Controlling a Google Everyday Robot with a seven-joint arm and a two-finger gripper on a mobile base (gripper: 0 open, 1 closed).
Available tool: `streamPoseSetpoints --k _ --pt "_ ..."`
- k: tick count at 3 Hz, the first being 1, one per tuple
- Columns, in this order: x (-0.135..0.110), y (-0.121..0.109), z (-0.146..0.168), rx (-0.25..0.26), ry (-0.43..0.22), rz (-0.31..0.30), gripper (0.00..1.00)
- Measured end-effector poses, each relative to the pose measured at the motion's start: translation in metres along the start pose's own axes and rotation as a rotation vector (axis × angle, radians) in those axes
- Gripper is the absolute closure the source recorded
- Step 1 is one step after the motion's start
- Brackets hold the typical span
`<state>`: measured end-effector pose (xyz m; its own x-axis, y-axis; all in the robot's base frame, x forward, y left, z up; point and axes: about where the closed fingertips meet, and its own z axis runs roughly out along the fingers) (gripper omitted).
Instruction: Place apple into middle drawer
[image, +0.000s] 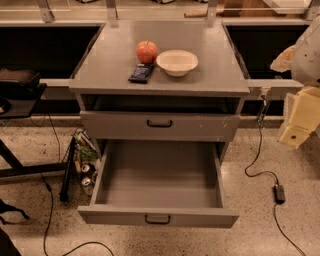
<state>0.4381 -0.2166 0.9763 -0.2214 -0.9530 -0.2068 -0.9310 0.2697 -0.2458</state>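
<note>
The red-orange apple (147, 51) stands on the grey cabinet top (120, 42), left of a cream-white bowl (177, 62) and just behind a flat dark blue packet (141, 73). The middle drawer (115, 216) is pulled out wide at the bottom front, and its grey tray holds nothing. Above it another grey drawer front (115, 125) with a black handle is pushed in. My gripper (295, 134), cream-coloured, hangs at the right edge of the view, well right of the cabinet and far from the apple, and nothing is seen in it.
Cables (260, 165) and a black power brick (279, 193) lie on the speckled floor to the right. Cans and clutter (86, 172) sit by the cabinet's left leg. A black stand with a dark pad (17, 80) is at the left.
</note>
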Motion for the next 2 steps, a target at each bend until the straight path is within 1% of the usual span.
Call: streamPoseSetpoints --k 1,2 --pt "0.000 0.000 0.000 0.000 0.000 0.000 0.00" --pt "-0.031 -0.017 -0.009 0.019 -0.068 -0.006 0.00"
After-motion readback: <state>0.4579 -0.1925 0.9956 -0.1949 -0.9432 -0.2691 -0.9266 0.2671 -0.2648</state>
